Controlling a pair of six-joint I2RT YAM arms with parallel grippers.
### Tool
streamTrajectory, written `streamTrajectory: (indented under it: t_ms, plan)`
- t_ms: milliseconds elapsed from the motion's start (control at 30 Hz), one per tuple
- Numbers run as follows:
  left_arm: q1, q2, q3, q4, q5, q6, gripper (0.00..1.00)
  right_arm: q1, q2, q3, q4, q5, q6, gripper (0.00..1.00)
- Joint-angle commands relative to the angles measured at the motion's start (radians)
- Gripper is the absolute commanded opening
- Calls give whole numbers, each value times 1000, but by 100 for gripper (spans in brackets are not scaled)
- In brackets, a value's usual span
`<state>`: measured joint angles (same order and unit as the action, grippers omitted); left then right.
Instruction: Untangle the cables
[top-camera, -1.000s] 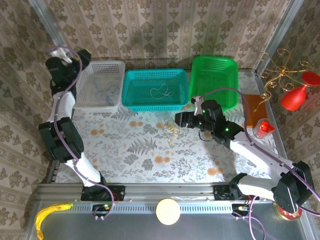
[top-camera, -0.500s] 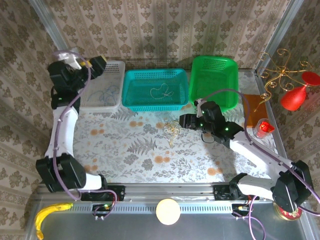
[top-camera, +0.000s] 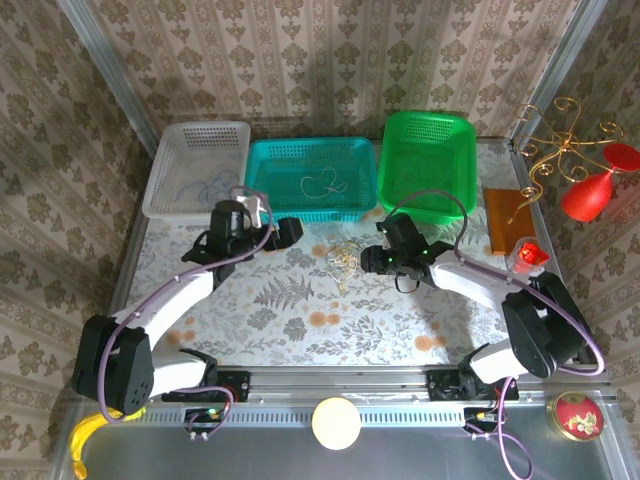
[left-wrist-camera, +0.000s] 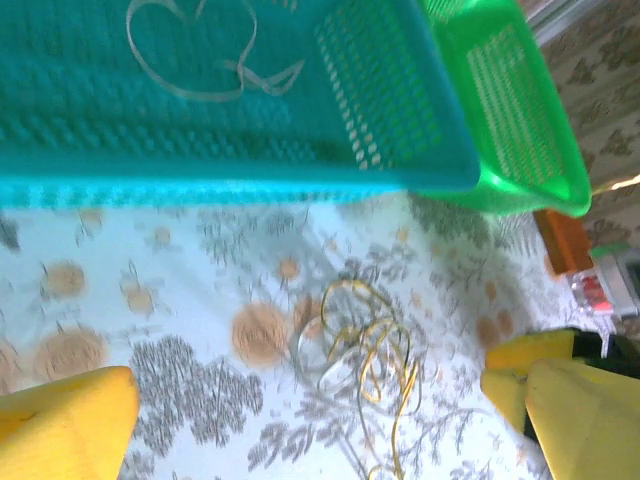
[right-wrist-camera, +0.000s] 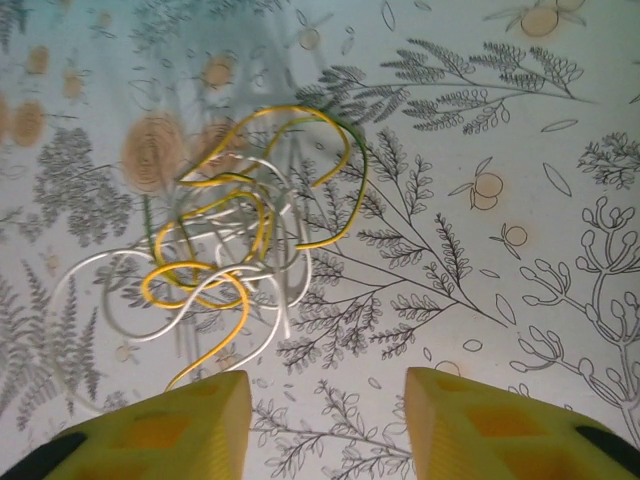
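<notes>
A tangle of yellow and whitish cables (top-camera: 344, 263) lies on the patterned tablecloth in front of the teal basket (top-camera: 262, 205). In the right wrist view the tangle (right-wrist-camera: 222, 240) sits just ahead and left of my right gripper (right-wrist-camera: 325, 425), whose jaws stand open over bare cloth. My right gripper (top-camera: 368, 260) is close to the tangle's right side. My left gripper (top-camera: 288, 232) hovers left of the tangle, wide open and holding nothing. In the left wrist view the tangle (left-wrist-camera: 365, 350) lies between and ahead of the gripper (left-wrist-camera: 310, 420). One tan cable (top-camera: 322, 185) rests in the teal basket and a blue cable (top-camera: 207, 185) in the white basket (top-camera: 165, 160).
A green basket (top-camera: 455, 140) stands at the back right with nothing showing inside it. An orange-brown block (top-camera: 505, 208) and a red cup (top-camera: 527, 254) sit along the right edge. Red ornaments (top-camera: 595, 190) hang on the right wall. A banana (top-camera: 95, 428) lies on the near metal ledge.
My left arm swung from above the white basket down to the table left of the tangle, jaws opening wide. My right gripper moved lower and nearer the tangle, jaws narrowing.
</notes>
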<state>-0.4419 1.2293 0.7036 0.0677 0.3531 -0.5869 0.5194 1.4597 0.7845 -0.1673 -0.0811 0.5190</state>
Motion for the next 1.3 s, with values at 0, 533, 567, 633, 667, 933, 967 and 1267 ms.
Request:
streamTrajectory:
  t_ms: [0, 533, 567, 633, 667, 933, 967, 1267]
  plan:
    - [-51, 4, -17, 93, -77, -59, 100, -7, 37, 3, 60, -10, -4, 42]
    - [-135, 113, 13, 133, -88, -70, 100, -18, 145, 42, 136, -47, 28, 34]
    - [-138, 116, 14, 135, -87, -70, 100, -18, 139, 40, 140, -43, 32, 34]
    - [-142, 119, 14, 137, -89, -71, 100, -22, 132, 46, 141, -47, 33, 34]
    - [-142, 121, 14, 138, -90, -71, 100, -22, 126, 48, 144, -51, 35, 33]
    - [-148, 122, 16, 141, -90, -78, 100, -21, 104, 53, 151, -66, 49, 33]
    - [-148, 122, 16, 140, -90, -79, 100, -22, 92, 45, 154, -65, 52, 33]
    - [-149, 121, 20, 141, -88, -82, 100, -22, -18, -13, 141, -30, 67, 39]
